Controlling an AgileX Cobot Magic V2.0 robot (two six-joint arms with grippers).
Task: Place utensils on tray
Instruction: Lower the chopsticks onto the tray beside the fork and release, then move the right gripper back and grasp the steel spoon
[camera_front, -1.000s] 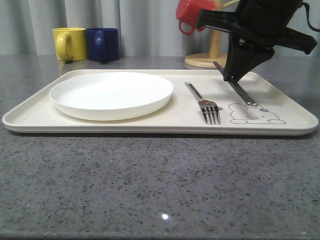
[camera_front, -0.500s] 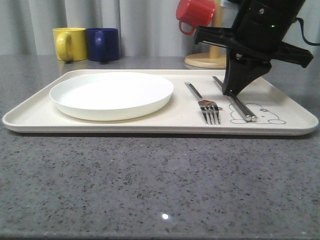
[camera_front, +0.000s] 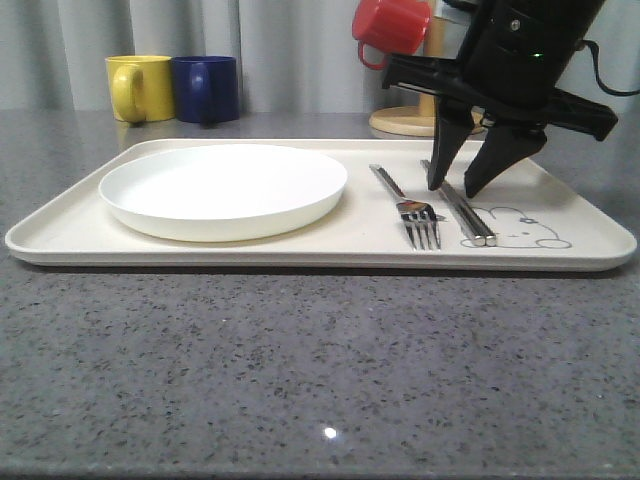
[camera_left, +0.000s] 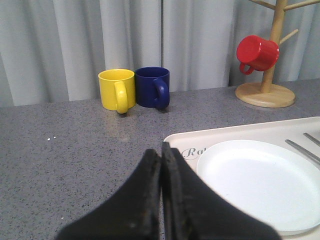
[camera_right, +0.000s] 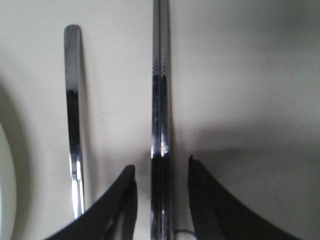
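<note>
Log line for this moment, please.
right gripper: open, straddling chopsticks | chopsticks, fork, plate: on tray | left gripper: shut

The scene is evenly and softly lit from above. A small glint is seen on the near table (camera_front: 329, 433), and a thin shadow under the tray (camera_front: 560, 255) rim. Bright glare is caught along the chopsticks (camera_right: 161, 100) and fork (camera_right: 74, 115). The left claw (camera_left: 161, 200) is rendered blurred, close to the lens.

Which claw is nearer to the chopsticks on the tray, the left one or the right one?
The right claw: it is open directly over the chopsticks, one finger on each side. The left claw is shut and held well above the table.
</note>
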